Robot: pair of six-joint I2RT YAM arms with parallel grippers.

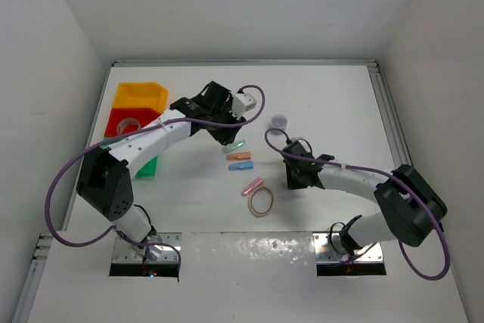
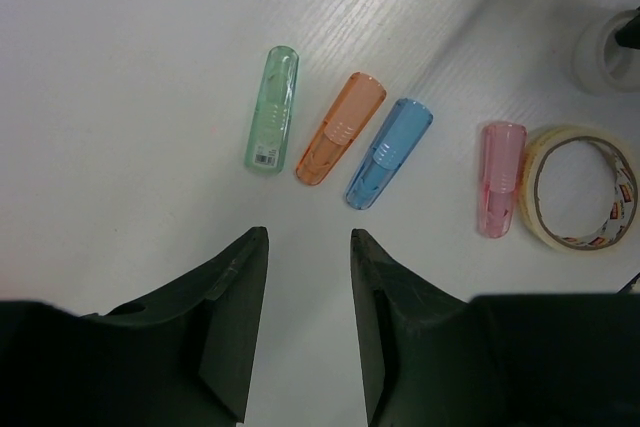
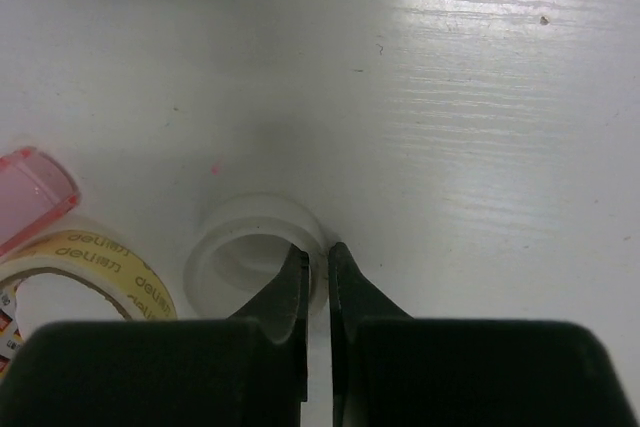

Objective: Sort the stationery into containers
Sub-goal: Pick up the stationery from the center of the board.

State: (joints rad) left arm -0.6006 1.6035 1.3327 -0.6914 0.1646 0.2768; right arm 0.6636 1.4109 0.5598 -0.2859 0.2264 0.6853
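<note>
The right hand (image 3: 317, 257) is pinched narrow on one thin wall of the small whitish ring (image 3: 228, 229), whose body spreads to the hand's left, just beside the tan band ring (image 3: 95, 252) on the counter (image 3: 470, 97), so I'd fear it slipping or pivoting when lifted.

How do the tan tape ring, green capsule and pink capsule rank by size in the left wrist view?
1. tan tape ring, clearly largest.
2. green capsule and pink capsule: nearly alike, too close to rank.
</note>
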